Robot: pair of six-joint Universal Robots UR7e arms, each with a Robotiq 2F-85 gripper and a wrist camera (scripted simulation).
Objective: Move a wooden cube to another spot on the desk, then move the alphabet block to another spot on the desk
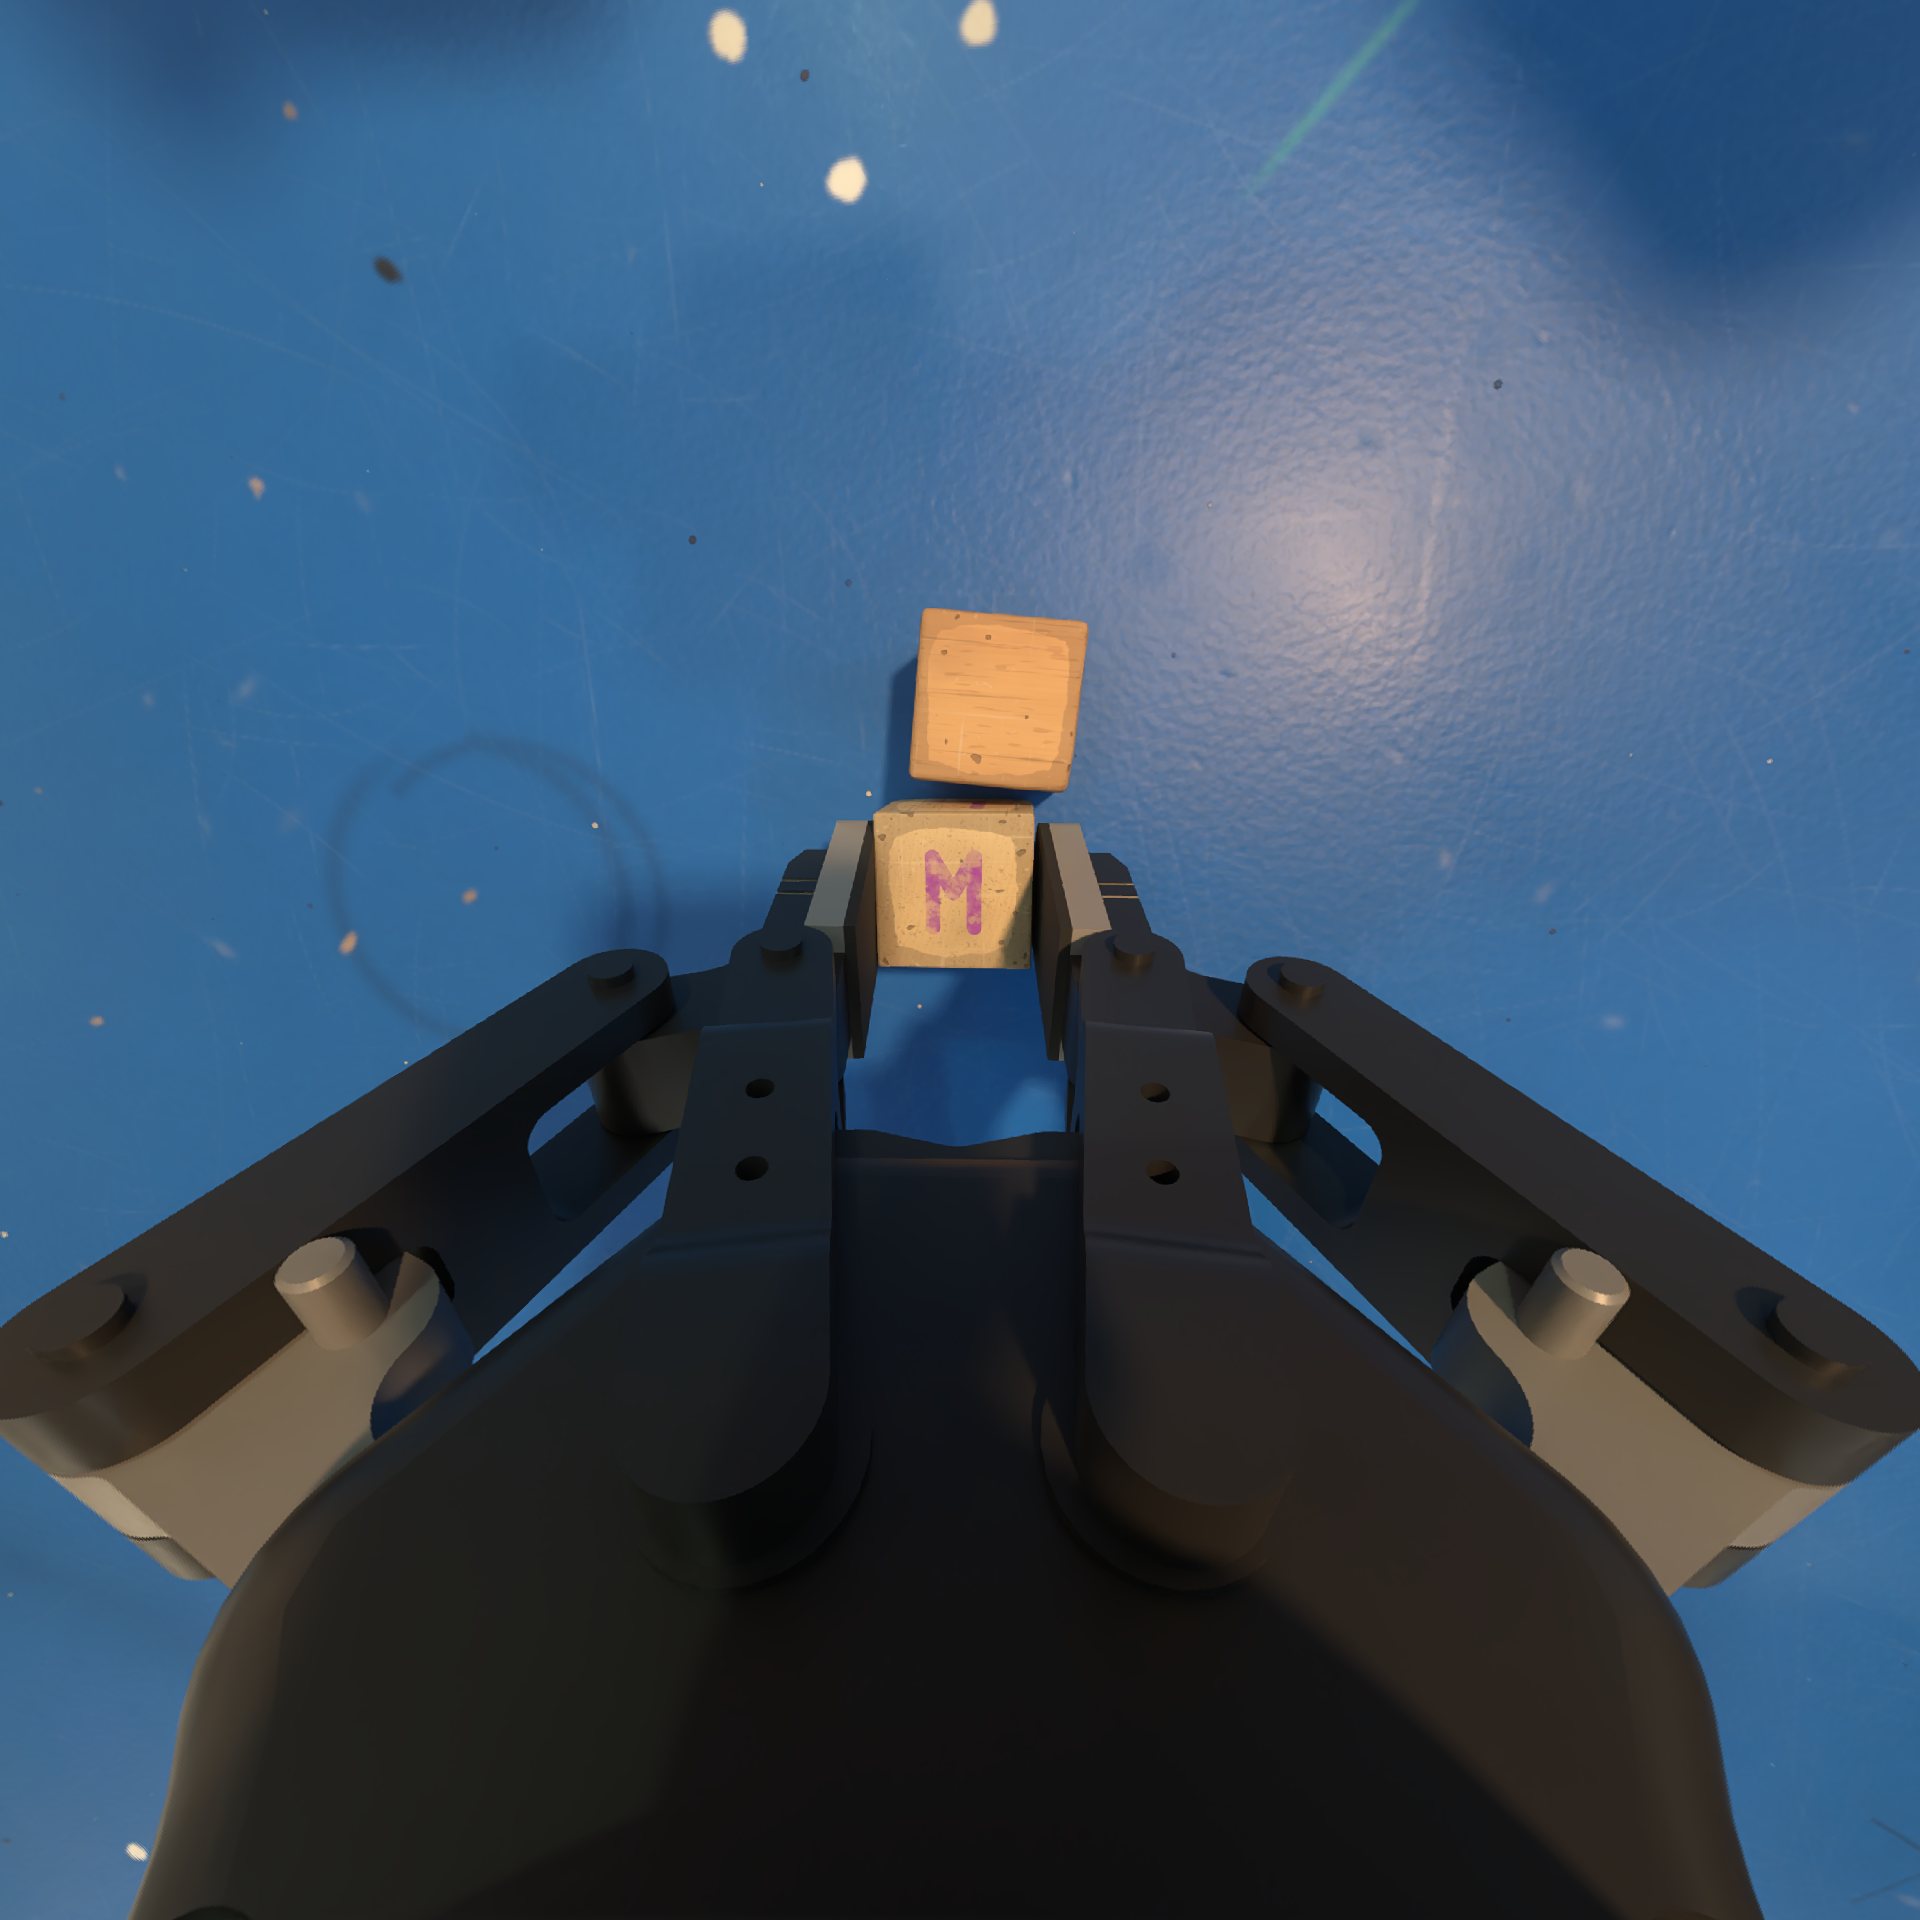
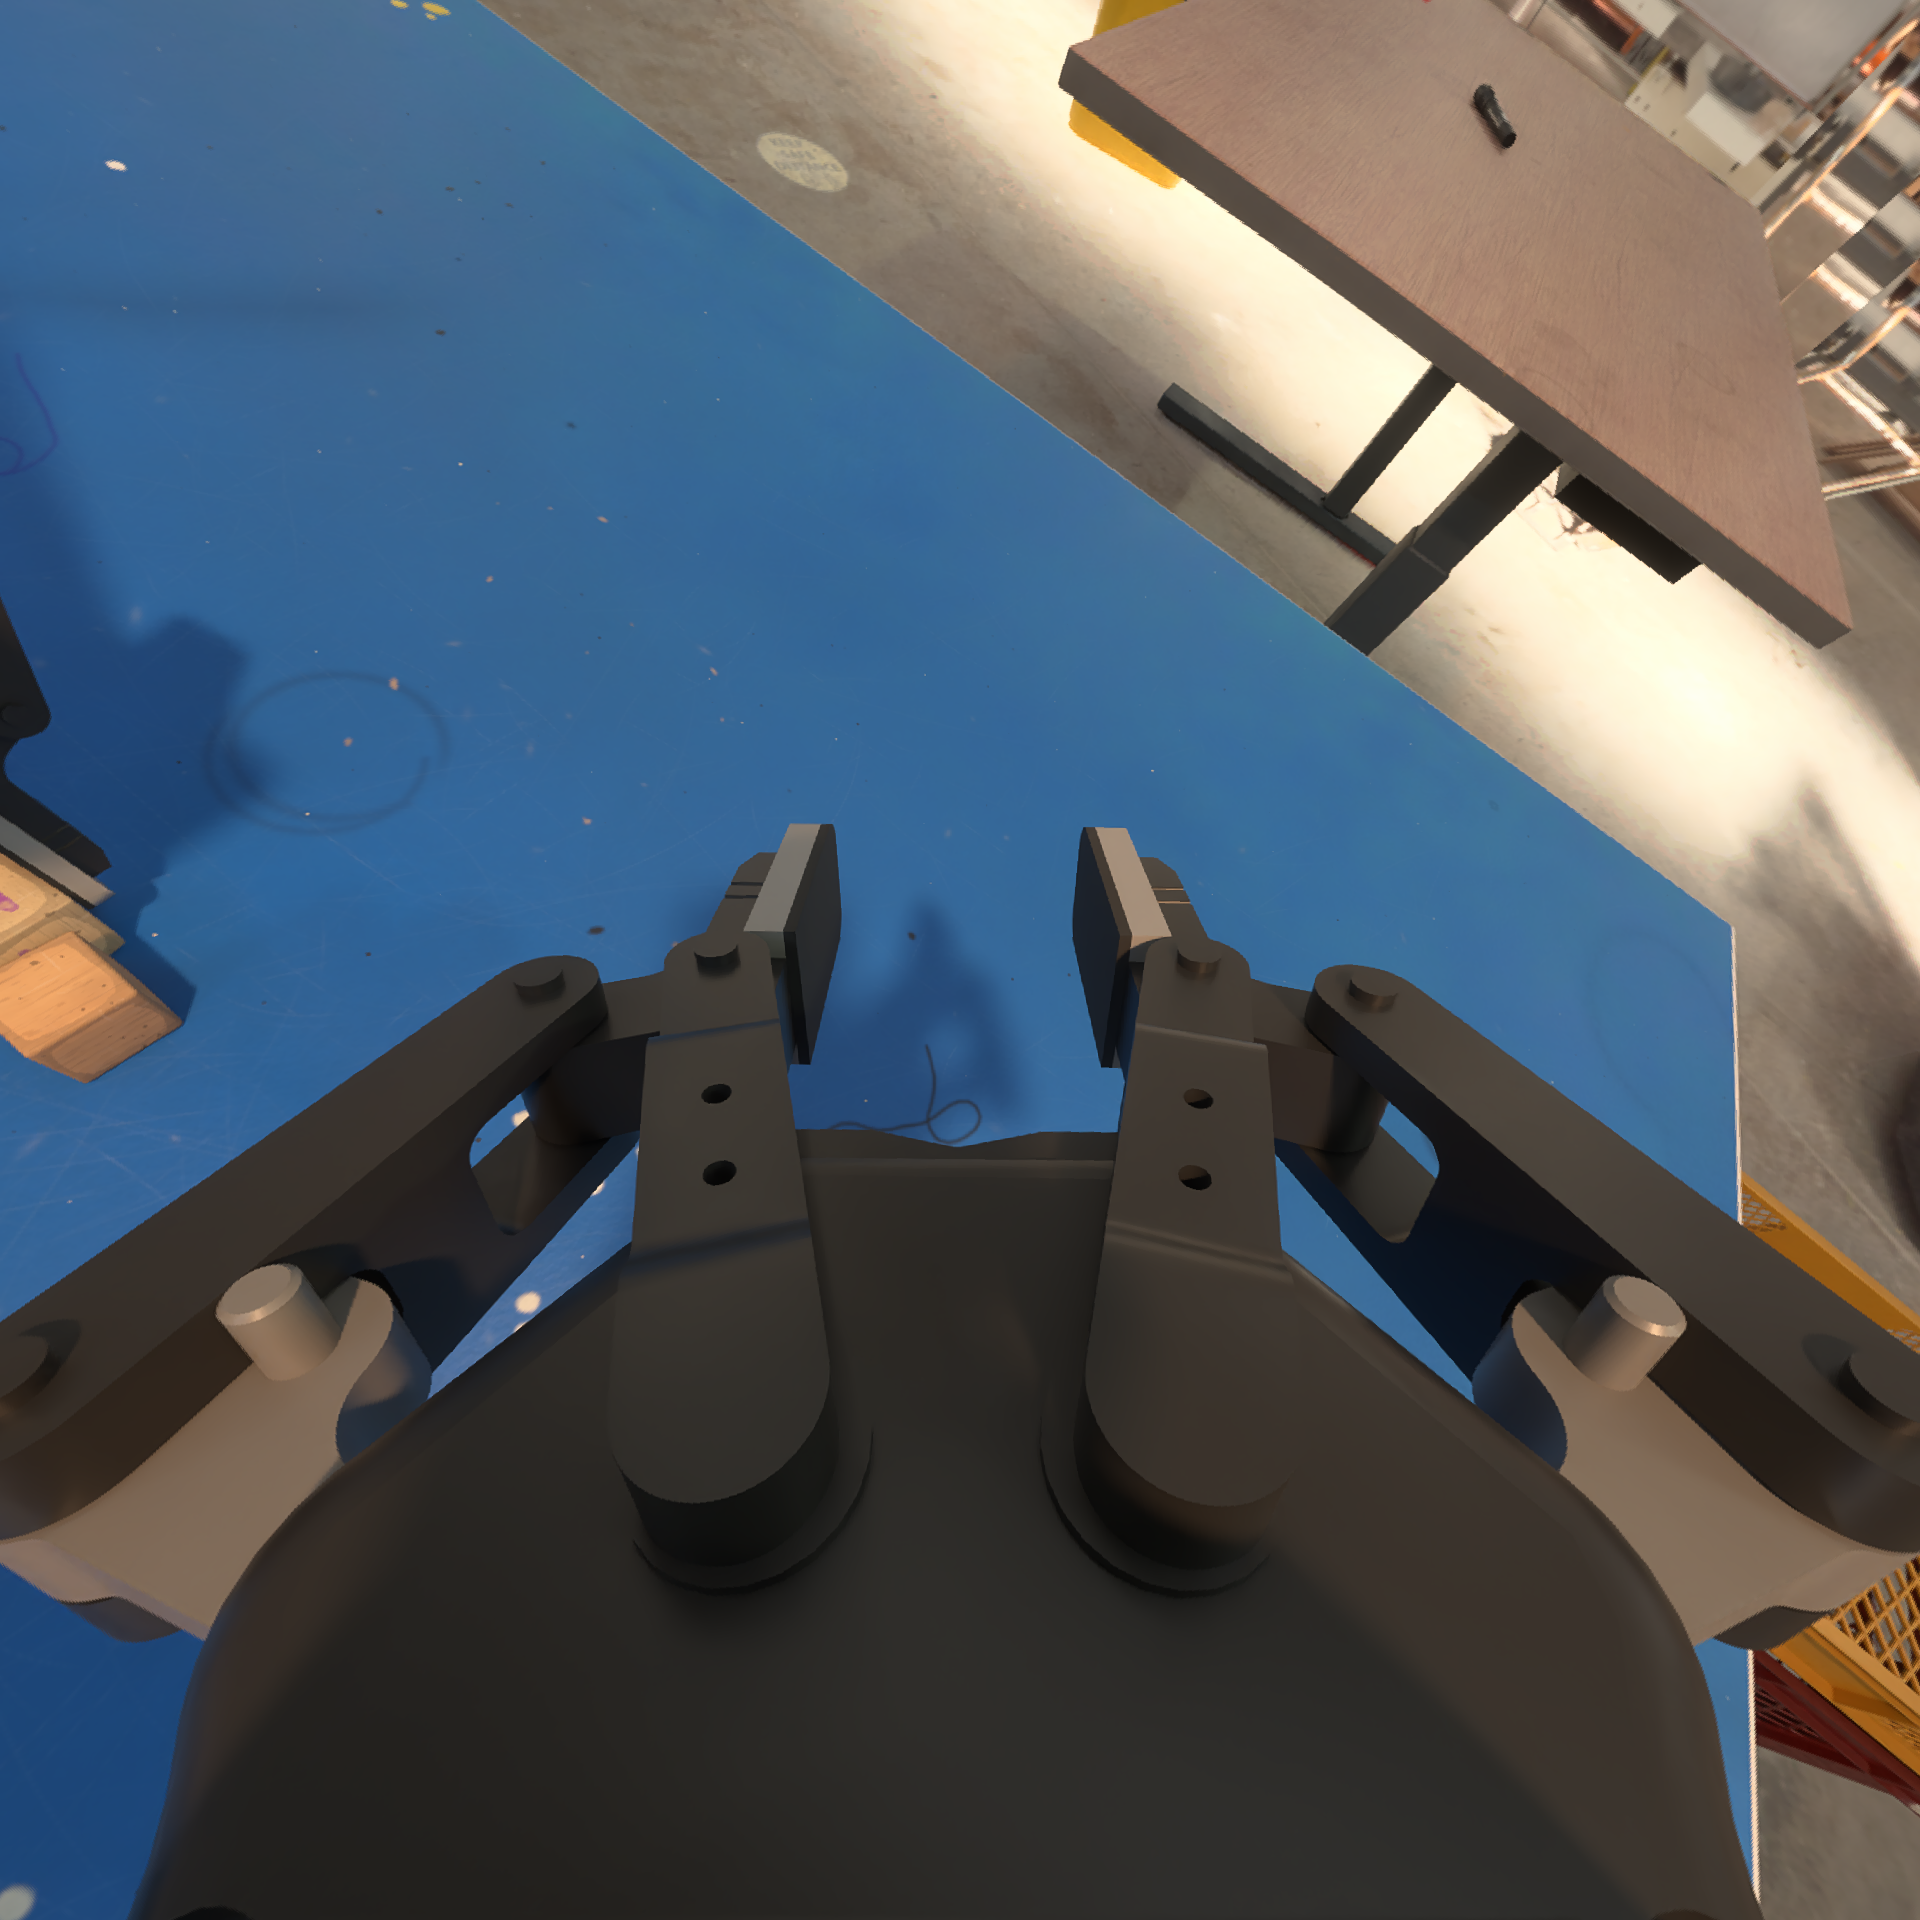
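In the left wrist view, my left gripper [image 1: 954, 883] is shut on the alphabet block [image 1: 954, 889], a pale wooden block with a purple letter on its top face. A plain wooden cube [image 1: 997, 698] lies on the blue desk [image 1: 1351, 520] just beyond the fingertips, very close to the block. In the right wrist view, my right gripper [image 2: 956, 914] is open and empty above the desk [image 2: 520, 468]. The wooden cube [image 2: 83, 1003] and a corner of the alphabet block [image 2: 16, 904] show at the far left edge under the left gripper's fingers [image 2: 42, 842].
The desk's edge [image 2: 1143, 488] runs diagonally past my right gripper, and its corner [image 2: 1730, 935] lies to the right. Beyond it are a concrete floor, a brown table [image 2: 1507, 260] and an orange crate [image 2: 1860, 1621]. A faint ring mark [image 1: 488, 883] lies left of the block.
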